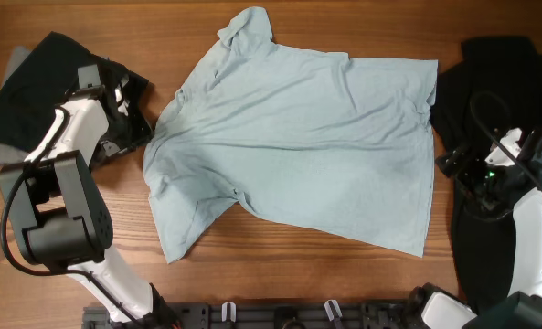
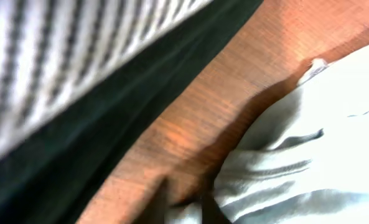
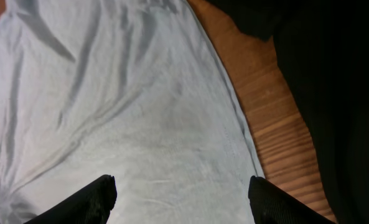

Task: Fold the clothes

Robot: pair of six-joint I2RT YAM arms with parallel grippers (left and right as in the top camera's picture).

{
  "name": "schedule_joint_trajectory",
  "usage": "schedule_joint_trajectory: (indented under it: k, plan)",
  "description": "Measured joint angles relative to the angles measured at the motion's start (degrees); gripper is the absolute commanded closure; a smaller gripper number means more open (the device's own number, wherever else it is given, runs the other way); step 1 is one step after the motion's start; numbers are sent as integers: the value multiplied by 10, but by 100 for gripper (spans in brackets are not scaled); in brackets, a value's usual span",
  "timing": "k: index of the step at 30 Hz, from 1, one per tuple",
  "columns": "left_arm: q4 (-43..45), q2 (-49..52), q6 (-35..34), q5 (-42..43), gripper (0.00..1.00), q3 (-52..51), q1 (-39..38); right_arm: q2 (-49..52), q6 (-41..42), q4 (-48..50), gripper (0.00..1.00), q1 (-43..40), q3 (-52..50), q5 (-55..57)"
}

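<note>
A light blue T-shirt (image 1: 298,146) lies spread flat on the wooden table, collar toward the left and hem toward the right. My left gripper (image 1: 141,133) is at the edge of the shirt's collar end. In the blurred left wrist view its fingers (image 2: 185,210) are close together with a bit of pale shirt cloth (image 2: 296,149) between them. My right gripper (image 1: 446,166) is at the shirt's right edge. In the right wrist view its fingers (image 3: 184,199) are wide open over the shirt (image 3: 122,112), holding nothing.
A black garment (image 1: 499,73) lies at the right under my right arm and shows in the right wrist view (image 3: 333,93). A dark garment pile (image 1: 33,82) lies at the far left, with striped cloth (image 2: 60,56) on it. Bare wood (image 1: 280,274) runs along the front.
</note>
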Motion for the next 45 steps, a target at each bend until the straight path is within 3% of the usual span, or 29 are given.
schedule_joint_trajectory:
  k: [1, 2, 4, 6, 8, 9, 10, 13, 14, 17, 21, 25, 28, 32, 33, 35, 45]
  plan:
    - [14, 0, 2, 2, 96, 0, 0, 7, 0, 0, 28, 0, 0, 0]
    - [26, 0, 2, 7, 87, 0, 0, 14, 1, 0, 28, 0, 0, 0]
    - [46, 0, 1, 36, 58, 0, 1, 25, 3, 0, 28, 0, 0, 0]
    - [47, 0, 10, 71, 50, 0, 1, 29, 3, 0, 27, 0, 0, 0]
    - [46, 0, 20, 90, 48, 0, 0, 29, 3, 0, 28, 0, 0, 0]
    - [41, 0, 26, 96, 48, 0, -2, 30, 3, 1, 27, 0, 0, 0]
    - [35, 0, 35, 99, 56, 0, -4, 30, 3, 1, 27, 0, 0, 0]
    - [34, 0, 56, 93, 91, 0, -19, 30, 3, 2, 27, 0, 0, 0]
    - [35, 0, 60, 90, 96, 0, -23, 30, 3, 5, 27, 0, 0, 0]
    - [60, 2, 65, 82, 96, 0, -26, 30, 3, 17, 27, 0, -1, 0]
    - [160, 6, 49, 77, 96, -2, -26, 30, 11, 45, 27, 0, -1, 0]
    - [162, 6, 26, 78, 48, -2, -26, 30, 16, 54, 27, 0, -1, 1]
    - [121, 7, 39, 79, 37, -2, -28, 30, 18, 56, 27, 0, -1, 1]
    - [114, 9, 54, 79, 53, -2, -38, 30, 18, 61, 27, 0, -1, 1]
    - [113, 13, 58, 79, 71, -2, -44, 30, 18, 61, 27, 0, -1, 1]
    - [110, 28, 62, 80, 94, -2, -54, 30, 18, 61, 27, 0, -1, 1]
    - [181, 52, 53, 61, 95, 37, -57, 30, 19, 64, 27, 0, -1, 1]
